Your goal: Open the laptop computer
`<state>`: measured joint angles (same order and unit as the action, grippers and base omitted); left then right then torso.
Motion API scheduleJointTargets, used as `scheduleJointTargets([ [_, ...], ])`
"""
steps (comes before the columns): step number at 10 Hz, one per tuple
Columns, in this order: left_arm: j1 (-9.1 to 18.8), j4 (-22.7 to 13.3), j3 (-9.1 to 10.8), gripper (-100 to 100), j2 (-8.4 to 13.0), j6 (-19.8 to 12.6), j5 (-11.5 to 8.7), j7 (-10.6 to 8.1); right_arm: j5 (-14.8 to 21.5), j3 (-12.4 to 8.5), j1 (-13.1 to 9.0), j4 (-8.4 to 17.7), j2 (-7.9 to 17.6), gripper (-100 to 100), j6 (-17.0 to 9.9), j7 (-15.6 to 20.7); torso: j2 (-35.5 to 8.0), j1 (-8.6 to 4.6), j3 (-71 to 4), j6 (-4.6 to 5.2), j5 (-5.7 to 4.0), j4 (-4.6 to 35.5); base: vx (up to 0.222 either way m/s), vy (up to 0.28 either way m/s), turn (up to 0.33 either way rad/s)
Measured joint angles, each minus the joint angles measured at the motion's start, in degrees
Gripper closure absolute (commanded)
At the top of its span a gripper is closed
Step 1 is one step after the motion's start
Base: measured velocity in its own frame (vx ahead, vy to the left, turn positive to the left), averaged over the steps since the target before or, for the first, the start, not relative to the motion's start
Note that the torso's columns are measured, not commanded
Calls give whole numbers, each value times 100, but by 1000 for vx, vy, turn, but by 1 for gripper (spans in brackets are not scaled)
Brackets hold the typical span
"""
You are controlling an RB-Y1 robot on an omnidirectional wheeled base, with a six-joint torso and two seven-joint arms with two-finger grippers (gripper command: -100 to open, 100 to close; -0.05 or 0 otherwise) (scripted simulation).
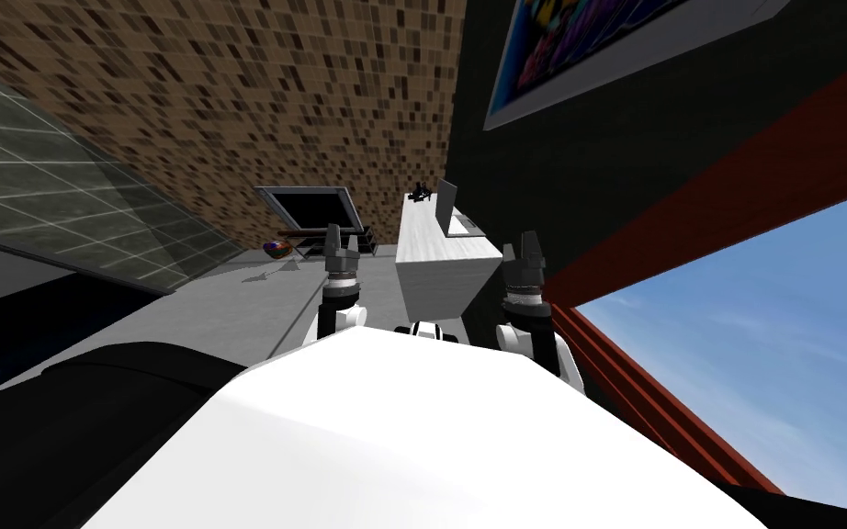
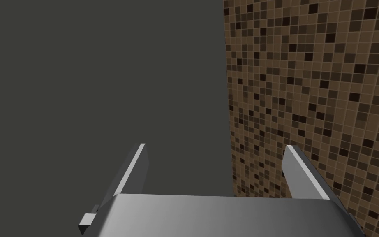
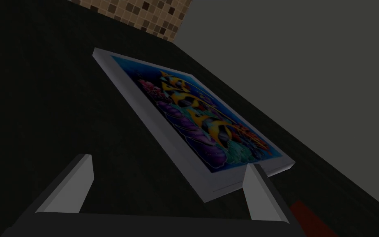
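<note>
Head view: laptop point(image 1: 449, 209) on white desk point(image 1: 426, 237); L fingers point(image 2: 137, 168), R fingers point(image 3: 75, 185) released.

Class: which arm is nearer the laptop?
Right, seemingly. The right arm is short of the laptop, off its right side; the left arm is farther off, left of the white desk.

Counter point(image 1: 440, 262): ahead, running away along the right wall.
Laptop point(image 1: 449, 211): on the counter's near half, on the wall side.
Small object point(image 1: 422, 193): on the counter's far end, behind the laptop.
Screen point(image 1: 310, 207): left of the counter, against the far wall.
Bowl point(image 1: 276, 248): just before the screen's left corner.
Left gripper point(image 1: 341, 241): left of the counter's near end, before the screen.
Right gripper point(image 1: 525, 243): right of the counter's near end, beside the wall.
Picture point(image 1: 587, 46): on the right wall, above the counter.
</note>
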<state>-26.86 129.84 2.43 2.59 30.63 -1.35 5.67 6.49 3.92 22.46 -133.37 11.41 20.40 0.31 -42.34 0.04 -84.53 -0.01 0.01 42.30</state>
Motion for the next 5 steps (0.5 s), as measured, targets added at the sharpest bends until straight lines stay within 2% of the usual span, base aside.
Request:
scheduleJointTargets([
  [1,0,0,0,0,0,0,0,0,2,97,-128,10,132,-100,-138,123,5,-7,-3,0,-2,-1,24,-41,67],
  [5,0,0,0,0,0,0,0,0,56,418,-506,4,376,-100,-749,490,7,-4,-4,0,-1,-2,20,-32,86],
])
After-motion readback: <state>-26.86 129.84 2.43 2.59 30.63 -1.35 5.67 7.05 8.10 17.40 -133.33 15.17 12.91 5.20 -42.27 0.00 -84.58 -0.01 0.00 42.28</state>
